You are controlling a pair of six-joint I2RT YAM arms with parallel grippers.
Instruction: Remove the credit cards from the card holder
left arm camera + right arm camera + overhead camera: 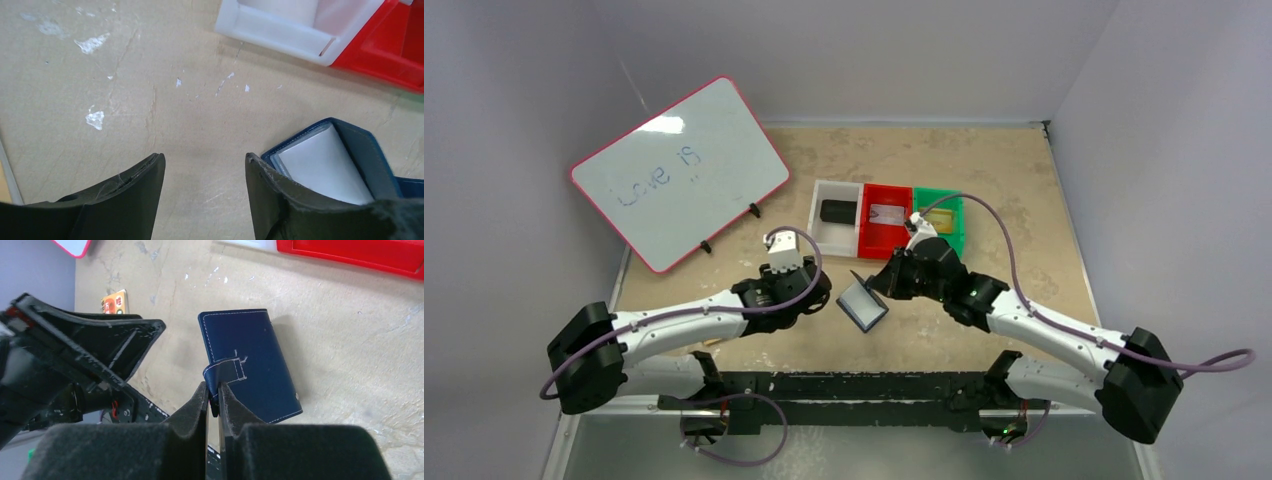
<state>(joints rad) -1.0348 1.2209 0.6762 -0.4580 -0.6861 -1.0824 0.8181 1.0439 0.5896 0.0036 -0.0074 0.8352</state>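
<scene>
The card holder (255, 355) is a navy wallet with white stitching, held tilted up off the tabletop. My right gripper (213, 391) is shut on its short snap tab (227, 371). From above the card holder (862, 305) stands open between the two grippers. Its inside (372, 155) faces the left wrist camera, and a pale flat rectangle (325, 167) fills the pocket; I cannot tell whether it is one of the credit cards or a pocket panel. My left gripper (205, 167) is open just left of the wallet's edge, with only bare table between its fingers.
White bin (837, 215) holding a black object, red bin (886, 222) and green bin (939, 218) stand in a row behind the grippers. A pink-framed whiteboard (679, 185) leans at the back left. An orange pad (114, 302) lies near the left arm.
</scene>
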